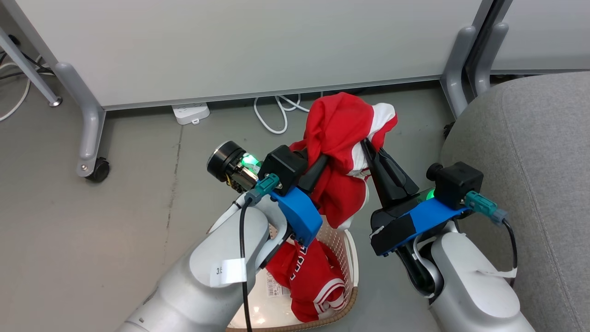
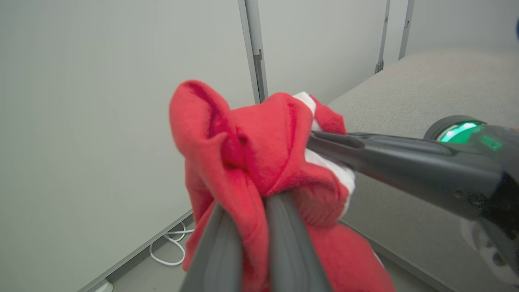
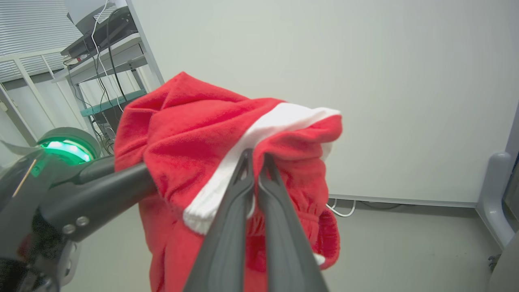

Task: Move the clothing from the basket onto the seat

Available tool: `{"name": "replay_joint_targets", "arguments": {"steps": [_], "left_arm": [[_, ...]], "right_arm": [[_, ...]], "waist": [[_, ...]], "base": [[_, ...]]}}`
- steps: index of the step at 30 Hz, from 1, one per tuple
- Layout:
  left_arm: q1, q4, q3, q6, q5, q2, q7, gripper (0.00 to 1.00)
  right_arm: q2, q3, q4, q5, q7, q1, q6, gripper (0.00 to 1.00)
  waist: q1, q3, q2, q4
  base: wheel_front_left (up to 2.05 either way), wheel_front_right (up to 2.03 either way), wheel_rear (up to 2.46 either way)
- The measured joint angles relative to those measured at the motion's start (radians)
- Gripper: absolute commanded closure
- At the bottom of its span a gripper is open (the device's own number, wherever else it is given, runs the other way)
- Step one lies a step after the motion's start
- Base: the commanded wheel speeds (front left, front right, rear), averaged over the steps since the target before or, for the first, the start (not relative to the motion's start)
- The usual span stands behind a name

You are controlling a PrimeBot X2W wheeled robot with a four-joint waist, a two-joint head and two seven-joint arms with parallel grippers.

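The left gripper [image 2: 249, 205] and the right gripper [image 3: 254, 156] both pinch a red garment [image 1: 339, 124] hanging above the basket [image 1: 352, 267], where seemingly another lies.

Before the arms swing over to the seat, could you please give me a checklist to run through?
1. The left gripper is shut on the garment: ok.
2. The right gripper is shut on the garment: ok.
3. The garment's hem clears the basket: cannot tell.
4. The seat lies to the right of the arms: ok.
5. The basket is emptied: not ok, a second garment lies in it.
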Motion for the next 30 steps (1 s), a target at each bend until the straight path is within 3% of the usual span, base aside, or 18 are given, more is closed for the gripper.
{"name": "replay_joint_targets", "arguments": {"steps": [3, 4, 5, 6, 7, 30], "left_arm": [[0.0, 0.002, 0.0, 0.0, 0.0, 0.0, 0.0, 1.0], [0.0, 0.002, 0.0, 0.0, 0.0, 0.0, 0.0, 0.88], [0.0, 0.003, 0.0, 0.0, 0.0, 0.0, 0.0, 0.88], [0.0, 0.004, 0.001, 0.0, 0.0, 0.0, 0.0, 0.26], [0.0, 0.006, 0.001, 0.002, 0.0, 0.0, 0.0, 0.0], [0.006, 0.026, 0.031, 0.008, 0.022, 0.005, 0.0, 0.0]], "right_arm": [[0.0, 0.0, -0.004, 0.0, 0.0, 0.0, 0.0, 1.0], [0.0, -0.001, -0.005, 0.0, 0.0, 0.001, 0.0, 1.0], [0.0, -0.002, -0.006, -0.001, 0.0, 0.001, 0.0, 1.0], [0.0, -0.003, -0.008, -0.001, 0.0, 0.001, 0.0, 1.0], [0.0, -0.005, -0.011, -0.001, 0.0, 0.002, 0.0, 1.0], [0.001, -0.083, -0.09, -0.039, 0.0, 0.007, 0.0, 1.0]], "waist": [[0.0, -0.001, 0.0, -0.001], [0.0, -0.002, 0.0, -0.002], [0.0, -0.002, 0.0, -0.002], [0.0, -0.002, 0.0, -0.002], [0.0, -0.002, 0.0, -0.003], [0.0, 0.022, 0.0, -0.03]], "base": [[0.0, 0.0, 0.0], [0.0, 0.0, 0.0], [0.0, 0.0, 0.0], [0.0, 0.0, 0.0], [0.0, 0.0, 0.0], [0.0, 0.0, 0.0]]}}
